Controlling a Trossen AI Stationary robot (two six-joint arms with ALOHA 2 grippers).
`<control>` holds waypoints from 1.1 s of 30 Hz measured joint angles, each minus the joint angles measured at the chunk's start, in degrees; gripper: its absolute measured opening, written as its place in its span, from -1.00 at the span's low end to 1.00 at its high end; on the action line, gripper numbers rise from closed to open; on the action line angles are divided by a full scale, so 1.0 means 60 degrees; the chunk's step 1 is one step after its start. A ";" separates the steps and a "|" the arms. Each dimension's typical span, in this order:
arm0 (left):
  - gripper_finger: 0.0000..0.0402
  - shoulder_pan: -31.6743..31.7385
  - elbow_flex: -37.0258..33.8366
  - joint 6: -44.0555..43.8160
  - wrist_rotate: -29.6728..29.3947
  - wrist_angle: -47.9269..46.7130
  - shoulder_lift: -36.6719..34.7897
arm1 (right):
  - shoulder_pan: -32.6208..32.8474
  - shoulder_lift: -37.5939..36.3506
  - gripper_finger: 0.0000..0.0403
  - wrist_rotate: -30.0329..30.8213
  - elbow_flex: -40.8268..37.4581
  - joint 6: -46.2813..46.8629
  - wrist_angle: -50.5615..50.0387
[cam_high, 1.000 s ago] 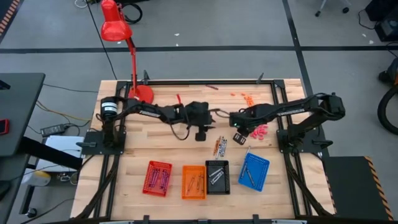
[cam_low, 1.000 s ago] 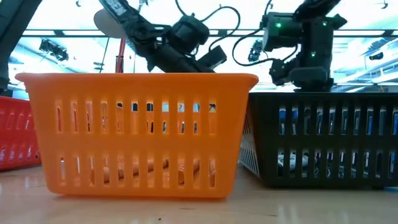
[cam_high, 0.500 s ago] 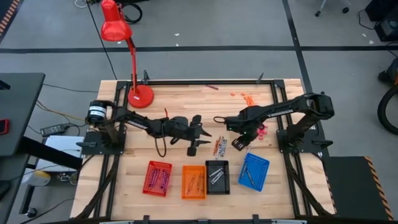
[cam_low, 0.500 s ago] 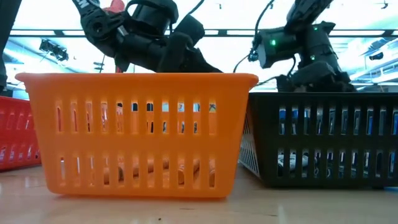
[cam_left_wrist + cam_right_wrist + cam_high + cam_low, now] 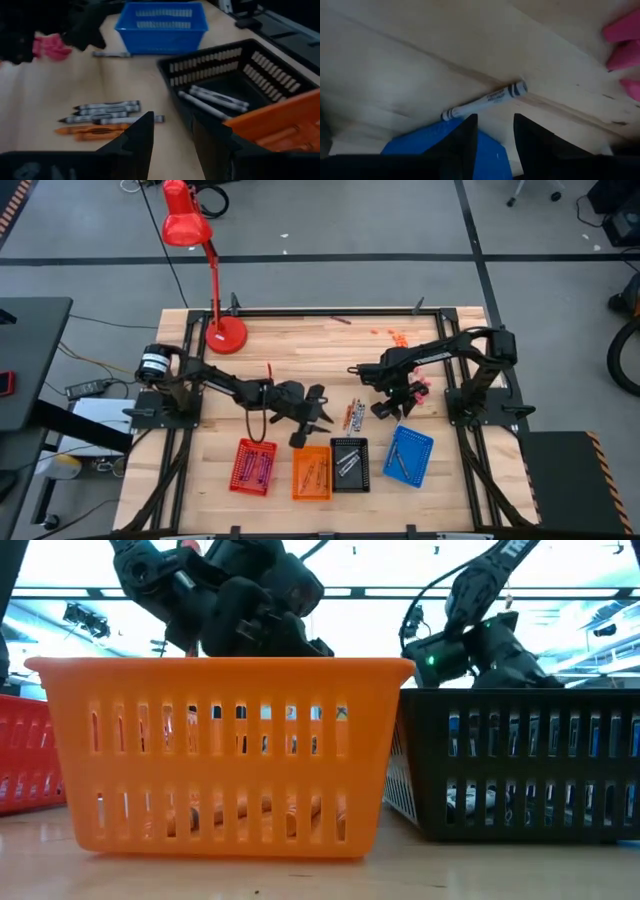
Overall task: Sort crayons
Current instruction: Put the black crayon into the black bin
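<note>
A: Now, fingers first. Right gripper [image 5: 492, 137]?

B: Fingers apart, nothing between them. A lone grey crayon [image 5: 485, 101] lies flat on the wood just ahead of the tips, beside the blue tray [image 5: 408, 455]. My reading: the gripper hangs low over it to pick it up, or has let it go short of the tray. Cannot tell which.

A: Left gripper [image 5: 172, 135]?

B: Also spread and empty. It points past the black tray [image 5: 240, 80] toward the loose crayons [image 5: 102, 119], grey ones side by side with two orange ones nearest, lying on the table [image 5: 300, 345] between the arms.

A: Sorted so far?

B: Grey crayons [image 5: 212, 99] lie in the black tray, orange ones in the orange tray [image 5: 311, 472]. Loose cluster not yet sorted.
</note>
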 joint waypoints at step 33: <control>-0.30 -0.0046 0.0004 0.1106 -0.0002 -0.1698 0.0015 | -0.0861 0.0451 -0.36 0.3421 0.2097 0.0309 0.0983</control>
